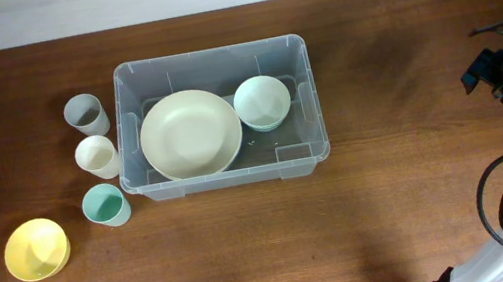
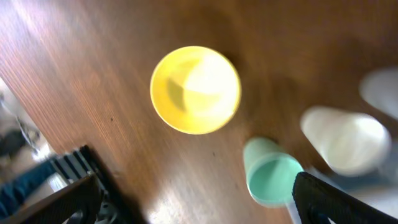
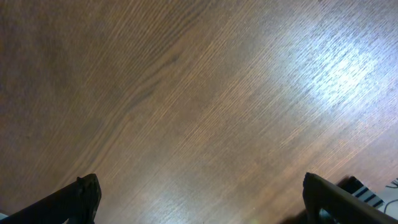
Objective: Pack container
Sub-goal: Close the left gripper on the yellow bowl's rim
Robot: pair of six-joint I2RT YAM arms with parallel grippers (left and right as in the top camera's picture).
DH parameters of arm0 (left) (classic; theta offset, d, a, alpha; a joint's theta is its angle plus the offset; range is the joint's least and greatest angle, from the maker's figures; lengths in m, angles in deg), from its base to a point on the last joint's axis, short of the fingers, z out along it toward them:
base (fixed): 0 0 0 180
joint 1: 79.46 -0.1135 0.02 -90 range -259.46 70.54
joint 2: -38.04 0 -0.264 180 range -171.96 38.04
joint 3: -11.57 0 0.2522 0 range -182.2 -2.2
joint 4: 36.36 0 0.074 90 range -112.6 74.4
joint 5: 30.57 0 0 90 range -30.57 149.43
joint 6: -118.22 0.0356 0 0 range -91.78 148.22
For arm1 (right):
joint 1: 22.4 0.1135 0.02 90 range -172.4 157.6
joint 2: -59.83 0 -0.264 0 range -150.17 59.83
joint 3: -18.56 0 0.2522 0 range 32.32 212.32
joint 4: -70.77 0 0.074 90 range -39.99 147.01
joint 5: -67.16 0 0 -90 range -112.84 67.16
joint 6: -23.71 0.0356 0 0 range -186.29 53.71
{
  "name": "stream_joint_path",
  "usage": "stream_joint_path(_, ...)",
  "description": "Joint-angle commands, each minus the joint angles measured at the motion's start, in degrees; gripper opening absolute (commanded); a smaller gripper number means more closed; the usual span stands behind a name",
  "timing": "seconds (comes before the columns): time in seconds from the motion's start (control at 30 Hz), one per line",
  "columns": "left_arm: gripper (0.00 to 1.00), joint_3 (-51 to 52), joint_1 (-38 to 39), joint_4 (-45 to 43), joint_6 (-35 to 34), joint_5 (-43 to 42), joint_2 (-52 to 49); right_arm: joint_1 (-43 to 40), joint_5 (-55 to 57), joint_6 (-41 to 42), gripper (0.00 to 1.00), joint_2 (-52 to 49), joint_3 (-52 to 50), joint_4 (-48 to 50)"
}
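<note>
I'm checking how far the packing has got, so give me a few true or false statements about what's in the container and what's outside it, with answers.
1. The cream plate lies inside the container. True.
2. The yellow bowl is inside the container. False: it sits on the table outside it.
3. The grey cup, cream cup and teal cup stand outside the container. True.
4. The container holds only the plate. False: a pale bowl sits beside the plate.
</note>
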Motion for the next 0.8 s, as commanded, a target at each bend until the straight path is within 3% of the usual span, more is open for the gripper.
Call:
stream_joint_path(0.0, 1.00, 9.29, -2.32, -4.22, -6.19, -0.44, -0.22, 0.04, 0.11, 0.22, 0.99, -0.15, -0.33, 0.02)
stream_joint_path(0.33, 1.00, 34.42, -6.62, -22.82, -8.98, -5.68, -0.22, 0.04, 0.11, 0.22, 0.99, -0.15, -0.33, 0.04)
stream_joint_path(0.77, 1.00, 45.92, -8.09, -35.34, -12.20, -2.56, -0.24, 0.04, 0.11, 0.22, 0.99, -0.15, -0.33, 0.04)
